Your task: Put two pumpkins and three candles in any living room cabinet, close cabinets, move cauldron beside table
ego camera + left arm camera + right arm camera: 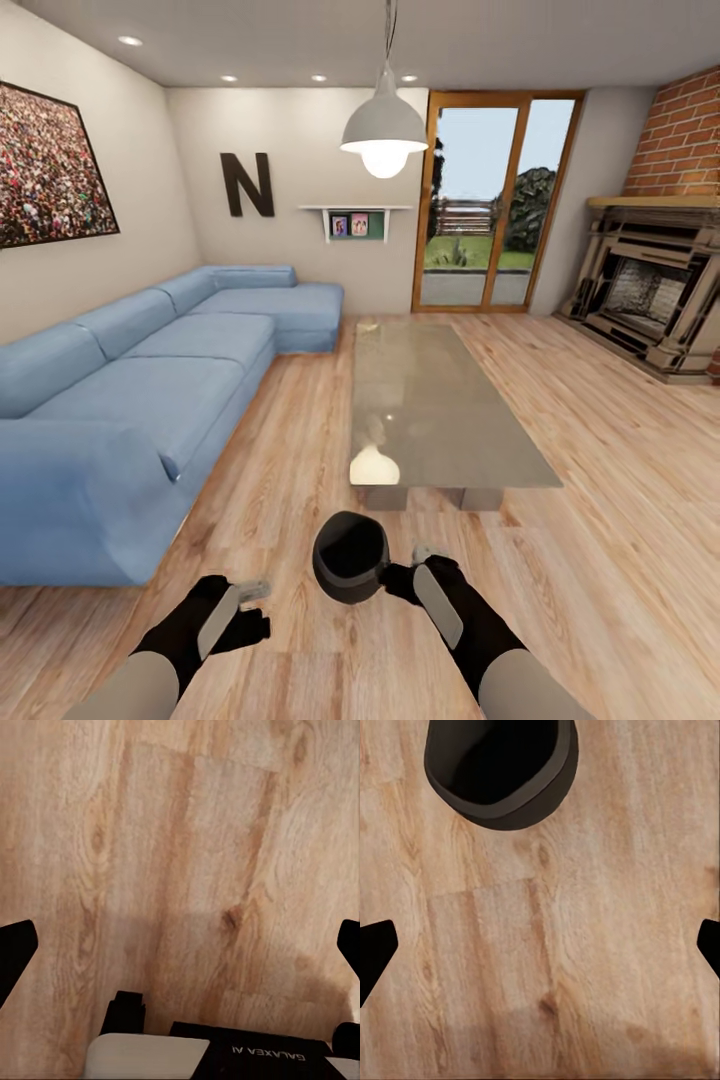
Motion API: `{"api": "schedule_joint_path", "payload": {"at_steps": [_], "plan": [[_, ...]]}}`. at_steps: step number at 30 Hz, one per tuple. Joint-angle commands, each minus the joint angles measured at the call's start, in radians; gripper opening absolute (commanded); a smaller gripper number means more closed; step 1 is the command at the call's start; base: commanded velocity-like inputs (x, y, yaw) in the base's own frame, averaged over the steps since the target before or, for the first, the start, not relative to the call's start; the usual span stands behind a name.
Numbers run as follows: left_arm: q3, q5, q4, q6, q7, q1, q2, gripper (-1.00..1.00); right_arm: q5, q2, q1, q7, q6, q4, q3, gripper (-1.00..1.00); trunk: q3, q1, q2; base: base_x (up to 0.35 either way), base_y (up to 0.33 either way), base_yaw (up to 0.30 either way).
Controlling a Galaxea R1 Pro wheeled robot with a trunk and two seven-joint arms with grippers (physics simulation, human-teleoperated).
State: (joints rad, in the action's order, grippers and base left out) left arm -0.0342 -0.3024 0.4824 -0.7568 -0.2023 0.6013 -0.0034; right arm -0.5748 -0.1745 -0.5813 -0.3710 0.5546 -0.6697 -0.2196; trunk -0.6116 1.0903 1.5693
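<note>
The black cauldron [350,557] stands on the plank floor, a short way in front of the near end of the long glass-topped table [450,420]. My right gripper [403,574] hovers just beside its right flank. In the right wrist view the cauldron [547,795] lies ahead of the open right gripper [540,952], whose dark fingertips [375,952] stand wide apart with only floor between them. My left gripper [250,596] hangs over bare floor to the cauldron's left. In the left wrist view the left gripper [180,952] is open and holds nothing. Pumpkins, candles and cabinet are out of view.
A big blue corner sofa [130,400] fills the left side. A fireplace [650,290] with a brick chimney stands at the right. Wood-framed glass doors [495,200] are at the back, and a pendant lamp [383,130] hangs over the table. Open floor lies right of the table.
</note>
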Motion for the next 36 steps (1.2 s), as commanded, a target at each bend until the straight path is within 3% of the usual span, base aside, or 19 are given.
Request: {"api": "schedule_joint_path", "payload": {"at_steps": [1,8,12,16,21,24,30,36], "plan": [[-0.001,0.000,-0.034,0.024,-0.001,0.000,0.002,1.00,0.000,0.000,0.008,-0.005,-0.016,0.017,0.001,1.00,0.005,-0.004,-0.007,0.000,0.000,0.000],[-0.004,0.002,-0.216,0.148,-0.005,-0.008,0.009,1.00,-0.006,0.002,0.061,-0.014,-0.118,0.076,-0.001,1.00,0.038,-0.031,-0.056,0.000,0.000,0.072],[-0.009,0.002,-0.281,0.232,-0.005,-0.019,0.027,1.00,-0.001,0.003,0.096,-0.013,-0.250,0.229,-0.003,1.00,0.057,-0.046,-0.084,0.000,0.000,0.152],[-0.012,0.003,-0.301,0.331,-0.006,-0.083,0.035,1.00,0.005,0.005,0.120,-0.008,-0.375,0.442,-0.004,1.00,0.075,-0.061,-0.112,0.000,0.000,0.160],[-0.016,0.004,-0.363,0.400,-0.022,-0.111,0.037,1.00,0.006,0.013,0.189,-0.005,-0.530,0.541,-0.006,1.00,0.099,-0.081,-0.147,0.000,0.000,0.162],[-0.018,0.014,-0.395,0.465,-0.027,-0.138,0.036,1.00,0.006,0.025,0.211,-0.004,-0.560,0.556,-0.010,1.00,0.112,-0.092,-0.168,0.000,0.000,0.162],[-0.019,0.095,-0.408,0.533,-0.028,-0.194,0.034,1.00,0.008,0.039,0.276,-0.005,-0.578,0.593,-0.013,1.00,0.140,-0.115,-0.210,0.000,0.000,0.162],[-0.020,0.113,-0.409,0.570,-0.027,-0.226,0.035,1.00,0.006,0.063,0.312,-0.004,-0.581,0.599,-0.013,1.00,0.162,-0.130,-0.238,0.000,0.000,0.162]]}}
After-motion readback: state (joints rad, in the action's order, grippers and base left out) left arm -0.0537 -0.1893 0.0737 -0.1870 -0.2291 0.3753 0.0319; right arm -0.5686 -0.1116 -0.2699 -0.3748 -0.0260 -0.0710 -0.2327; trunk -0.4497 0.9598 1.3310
